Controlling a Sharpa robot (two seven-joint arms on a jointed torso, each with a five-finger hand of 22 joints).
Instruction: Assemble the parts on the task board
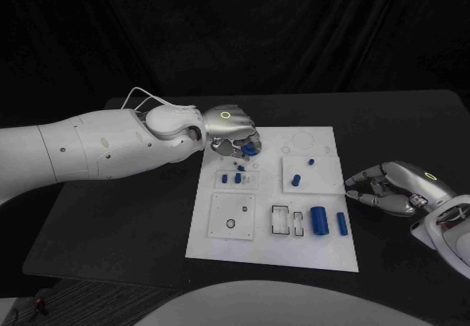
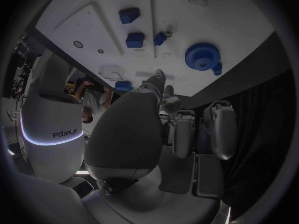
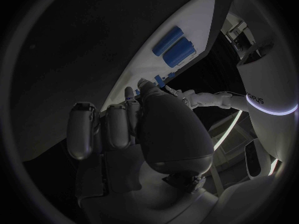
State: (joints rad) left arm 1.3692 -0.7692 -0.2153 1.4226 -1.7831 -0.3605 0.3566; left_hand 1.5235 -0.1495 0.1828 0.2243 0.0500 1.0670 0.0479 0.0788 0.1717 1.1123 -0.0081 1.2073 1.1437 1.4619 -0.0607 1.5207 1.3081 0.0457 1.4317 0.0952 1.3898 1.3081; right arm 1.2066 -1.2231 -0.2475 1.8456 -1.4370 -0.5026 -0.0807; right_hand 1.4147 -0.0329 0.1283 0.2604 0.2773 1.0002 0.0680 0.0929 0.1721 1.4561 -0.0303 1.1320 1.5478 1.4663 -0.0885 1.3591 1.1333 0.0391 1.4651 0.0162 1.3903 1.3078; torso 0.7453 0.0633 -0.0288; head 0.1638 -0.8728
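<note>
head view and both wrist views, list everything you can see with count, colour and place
table: one, black, under everything
task board: one, white, middle of the table
large cylinders: two, blue, lying side by side near the board's right edge, the thinner one nearer that edge
small pegs: two, blue, on the raised square panel at the board's right
small blocks: two, blue, on the panel just below the left robot hand
gear-like part: one, blue, at the board's far left corner, by the left fingertips
left robot hand: silver, over the board's far left corner; whether it holds the part cannot be told
right robot hand: silver, fingers curled, empty, beside the board's right edge
</note>
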